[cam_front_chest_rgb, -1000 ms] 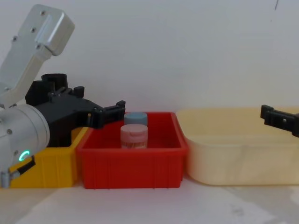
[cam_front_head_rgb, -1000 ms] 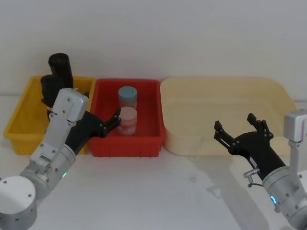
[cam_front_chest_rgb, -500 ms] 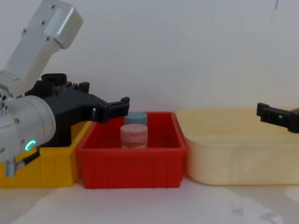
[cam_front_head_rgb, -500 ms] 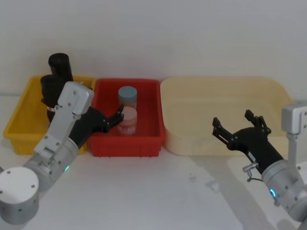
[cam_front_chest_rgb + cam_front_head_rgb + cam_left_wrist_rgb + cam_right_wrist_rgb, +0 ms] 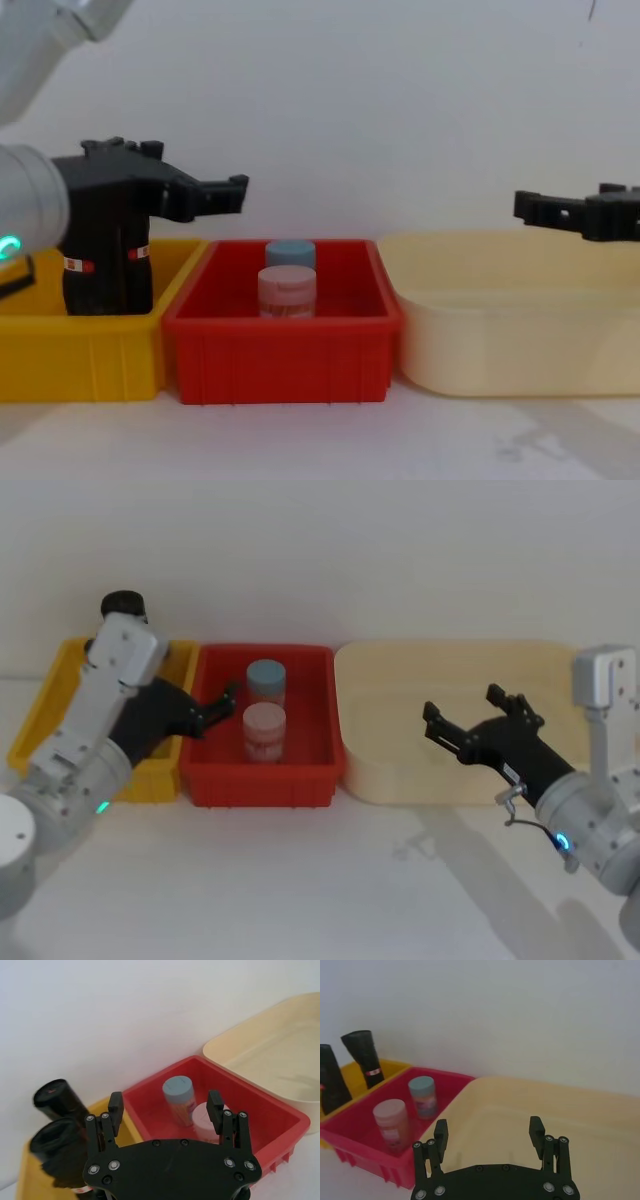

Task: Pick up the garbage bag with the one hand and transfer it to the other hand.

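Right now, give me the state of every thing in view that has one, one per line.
Left gripper: open, empty, above where yellow bin meets red bin.
Right gripper: open, empty, above the cream tray.
Rear garbage bag roll: standing in the yellow bin, ungripped.
Front garbage bag roll: standing in the yellow bin, ungripped.
Blue-lidded jar: upright, capped, in the red bin.
Pink-lidded jar: upright, capped, in the red bin.

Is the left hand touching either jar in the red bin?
Apart. In the chest view the left hand hangs up and to the left of the blue-lidded jar and the pink jar, with a plain gap between its fingertip and them.
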Tool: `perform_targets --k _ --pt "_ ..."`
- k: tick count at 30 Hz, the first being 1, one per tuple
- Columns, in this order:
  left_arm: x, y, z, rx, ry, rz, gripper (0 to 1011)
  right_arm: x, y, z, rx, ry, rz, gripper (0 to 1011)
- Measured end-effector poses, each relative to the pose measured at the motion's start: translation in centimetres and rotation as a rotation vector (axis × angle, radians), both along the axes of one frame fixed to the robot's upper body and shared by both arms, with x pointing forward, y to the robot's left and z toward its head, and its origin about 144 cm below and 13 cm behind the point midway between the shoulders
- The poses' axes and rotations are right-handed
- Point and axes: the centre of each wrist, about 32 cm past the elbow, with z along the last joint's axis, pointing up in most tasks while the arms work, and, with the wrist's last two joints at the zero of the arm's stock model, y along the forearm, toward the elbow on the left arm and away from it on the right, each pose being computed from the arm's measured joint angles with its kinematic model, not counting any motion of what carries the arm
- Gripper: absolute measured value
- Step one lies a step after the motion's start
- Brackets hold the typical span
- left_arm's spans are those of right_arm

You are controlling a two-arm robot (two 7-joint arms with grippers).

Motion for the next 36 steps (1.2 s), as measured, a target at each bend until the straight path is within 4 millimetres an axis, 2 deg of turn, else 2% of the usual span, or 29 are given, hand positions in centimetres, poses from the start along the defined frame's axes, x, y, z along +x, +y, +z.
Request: perform_targets --k 7,18,26,36 --pt "-0.9 2.7 1.7 0.001 0.012 0.021 1002 0.9 0.8 1.8 -0.003 0.02 0.053 1000" --pt "-2.5 7.0 2.8 -0.017 0.032 0.083 1001 1.7 2.6 3.7 -0.014 0.033 0.108 1000" --pt "-3.2 9.8 2.9 -0.03 0.067 0.111 1002 2.4 3.9 4.6 -0.031 0.039 0.135 1000" --pt "-2.8 12.1 2.0 -0.08 0.121 0.12 1002 3.3 5.6 4.7 -0.037 0.06 0.167 1000"
